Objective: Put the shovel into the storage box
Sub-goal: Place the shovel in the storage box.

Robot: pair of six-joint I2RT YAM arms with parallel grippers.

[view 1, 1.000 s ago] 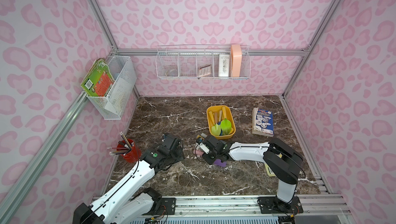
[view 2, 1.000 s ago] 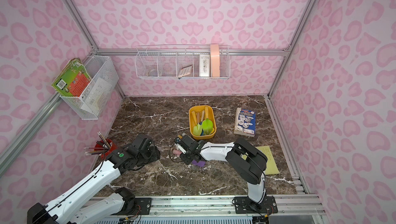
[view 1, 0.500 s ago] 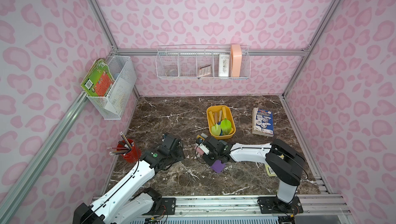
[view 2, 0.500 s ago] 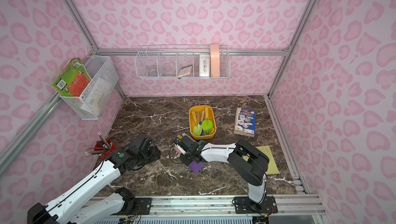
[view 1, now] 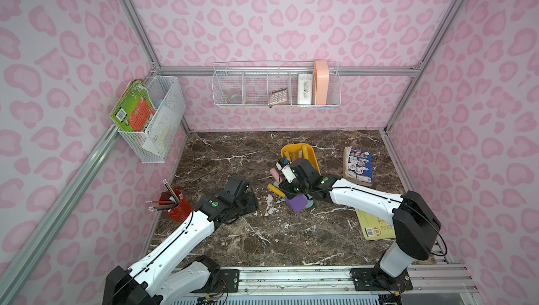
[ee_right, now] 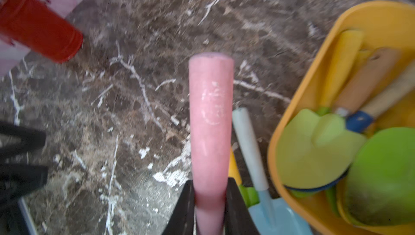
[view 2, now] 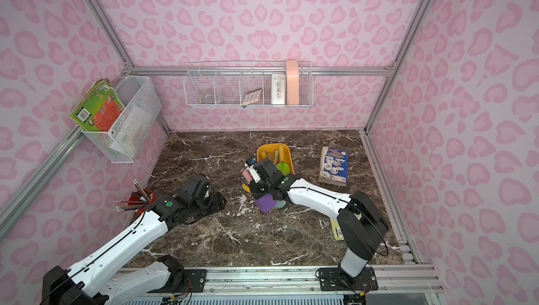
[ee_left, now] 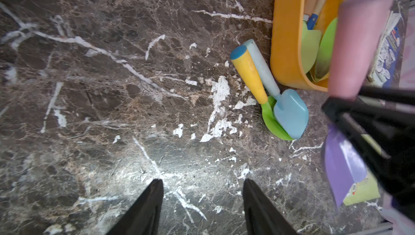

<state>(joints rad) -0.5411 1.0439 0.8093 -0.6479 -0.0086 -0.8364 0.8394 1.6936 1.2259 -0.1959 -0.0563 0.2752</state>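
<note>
Marble top (view 1: 277, 239), pink-handled, seemingly purple-bladed shovel (ee_right: 210, 121)

Pink-handled purple shovel (view 2: 267, 203) in the right hand (view 2: 257, 190), just beside the yellow-orange storage box (view 2: 287, 155).

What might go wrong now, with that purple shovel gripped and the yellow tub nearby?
The tub already holds several tools, so the pink-handled shovel in the right gripper may perch on top or slide out. Its purple blade hangs near the blue shovel on the table and might knock it.
</note>
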